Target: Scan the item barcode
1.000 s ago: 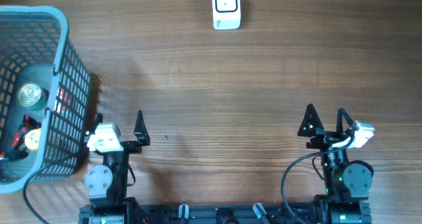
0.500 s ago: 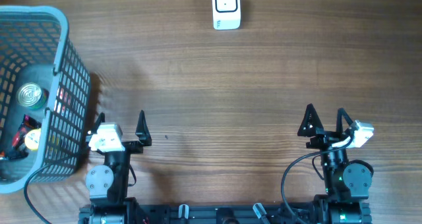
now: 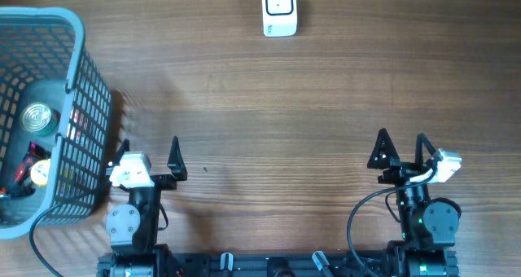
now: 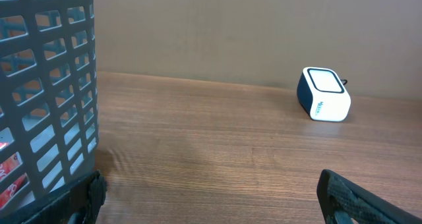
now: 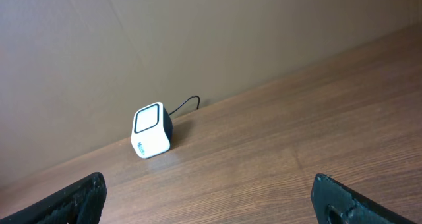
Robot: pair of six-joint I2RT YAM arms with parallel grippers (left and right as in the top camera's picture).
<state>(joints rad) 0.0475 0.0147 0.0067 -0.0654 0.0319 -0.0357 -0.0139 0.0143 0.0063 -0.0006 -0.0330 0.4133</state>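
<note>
The left jaws and right jaws stand spread and empty, well apart from the scanner [image 3: 280,10] on the tabletop [image 3: 285,106].

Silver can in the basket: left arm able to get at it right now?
Probably yes, but only from above. The can sits uncovered in the open-topped basket; the left pincer stands open and empty beside it. The mesh wall blocks a sideways reach.

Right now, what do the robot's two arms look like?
Both are mostly black. The left gripper and right gripper each have two pointy, triangular black fingers and a white block beside them. Round joints sit lower down, and a black cable loops beside the right arm.
</note>
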